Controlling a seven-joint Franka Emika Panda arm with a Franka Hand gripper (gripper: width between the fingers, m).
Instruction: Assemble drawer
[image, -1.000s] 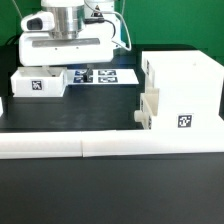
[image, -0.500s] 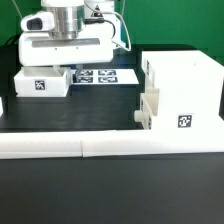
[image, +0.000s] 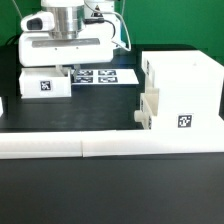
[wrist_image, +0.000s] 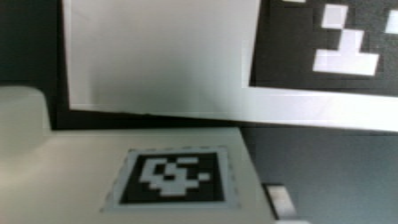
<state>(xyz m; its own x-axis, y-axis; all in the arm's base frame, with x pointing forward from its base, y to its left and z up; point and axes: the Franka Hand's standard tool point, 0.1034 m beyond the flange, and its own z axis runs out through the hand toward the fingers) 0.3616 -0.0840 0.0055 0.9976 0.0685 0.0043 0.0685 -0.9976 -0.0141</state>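
Observation:
A small white tray (image: 45, 85) with a square tag lies at the exterior view's left, directly under my gripper (image: 62, 69). The fingers reach down onto its right-hand wall and seem closed on it. In the wrist view the tray's tag (wrist_image: 173, 175) fills the lower middle, and one fingertip (wrist_image: 279, 198) shows just beside the tray's edge. The large boxy housing (image: 185, 85) stands at the exterior view's right. A second tray (image: 148, 108) sits against its left side.
The marker board (image: 100, 75) lies flat behind the small tray and fills the upper part of the wrist view (wrist_image: 160, 60). The long low white border rail (image: 110, 147) runs across the front. Black tabletop lies between tray and housing.
The small tray has slid a little toward the exterior view's right, under the gripper. The hand itself has barely moved.

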